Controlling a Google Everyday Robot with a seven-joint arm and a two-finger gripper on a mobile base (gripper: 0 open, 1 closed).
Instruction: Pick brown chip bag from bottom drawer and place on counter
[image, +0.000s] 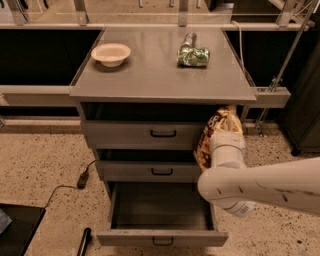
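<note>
Your gripper (226, 136), level with the top drawer (142, 134) at the cabinet's right front, clasps the brown chip bag (214, 122) upright, its tip just beneath the counter (150, 77) lip. The counter lies up and left, and that overhang stands in the way. A green can and white bowl (111, 53) sit beyond, and the bottom drawer (162, 239) gapes below.

Just below the counter (150, 75), the wrist (227, 150) hides the hand (226, 135) and half the brown chip bag (205, 145).
</note>
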